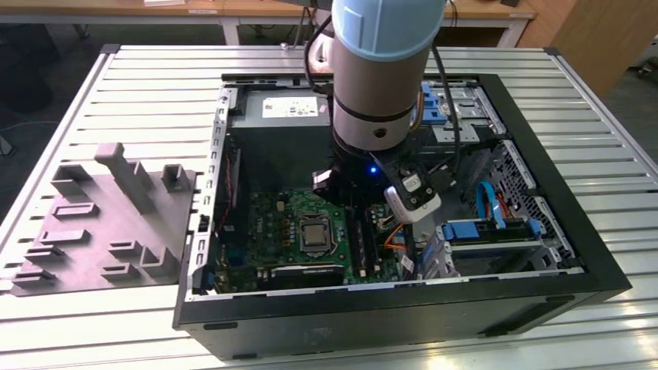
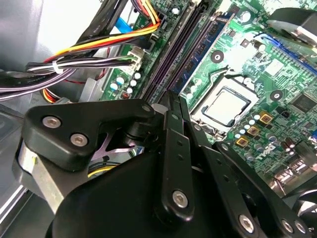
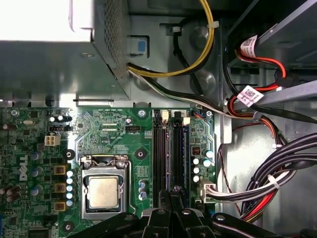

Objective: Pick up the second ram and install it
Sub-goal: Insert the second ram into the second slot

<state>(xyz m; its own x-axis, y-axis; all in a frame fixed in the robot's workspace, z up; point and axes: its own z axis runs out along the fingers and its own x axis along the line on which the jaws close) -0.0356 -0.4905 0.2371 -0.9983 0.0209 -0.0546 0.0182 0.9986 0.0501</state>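
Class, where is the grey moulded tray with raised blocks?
The grey moulded tray lies on the slatted metal table at the exterior view's left, beside the open black computer case.

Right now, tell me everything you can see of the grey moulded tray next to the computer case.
The grey moulded tray lies flat on the slatted metal table, at the exterior view's left of the open computer case. It looks like one piece of matt plastic, grey with a mauve tint. Raised blocks of several sizes stand on it, the tallest an upright slab toward its far side. One edge runs close along the case; contact cannot be told.
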